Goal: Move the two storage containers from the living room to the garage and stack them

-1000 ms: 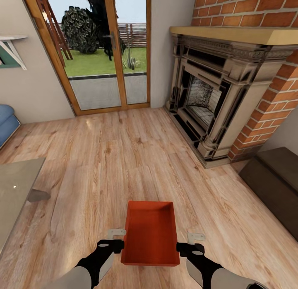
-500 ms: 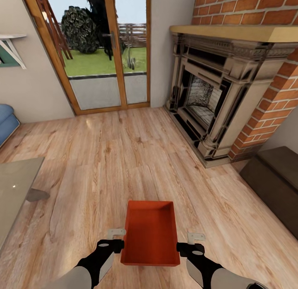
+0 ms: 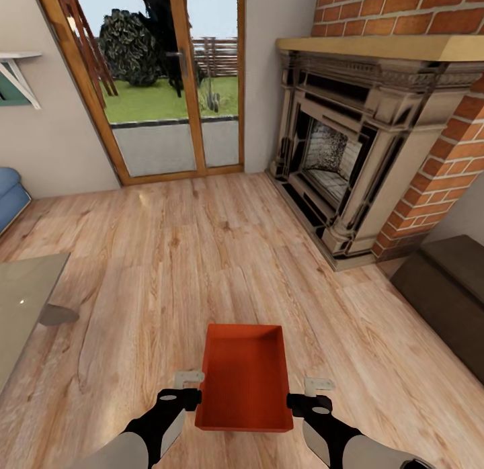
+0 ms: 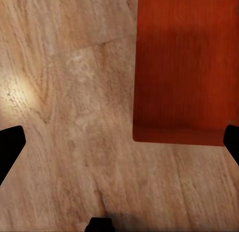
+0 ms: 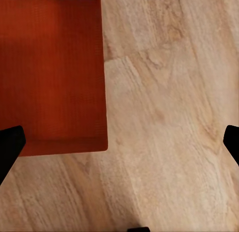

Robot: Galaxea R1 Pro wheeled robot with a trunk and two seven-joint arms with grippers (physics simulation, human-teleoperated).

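One orange-red storage container (image 3: 245, 378) sits low in the head view, open top up, over the light wood-plank floor of the living room. My left gripper (image 3: 187, 388) is beside its left wall and my right gripper (image 3: 312, 392) beside its right wall. In the left wrist view the container (image 4: 186, 67) lies beside the left gripper (image 4: 119, 147), whose black fingertips stand far apart. The right wrist view shows the container (image 5: 50, 72) beside the right gripper (image 5: 119, 142), which is open just as wide. Neither pair of fingers closes on a wall.
A brick fireplace (image 3: 336, 160) rises ahead on the right, with a dark low bench (image 3: 450, 301) nearer on that side. A glass table (image 3: 27, 301) and a blue sofa (image 3: 10, 193) are at the left. Glass doors (image 3: 175, 86) stand straight ahead across the wood floor.
The whole view has shifted a little, so the camera moved. The container and both grippers keep the same place in the picture.
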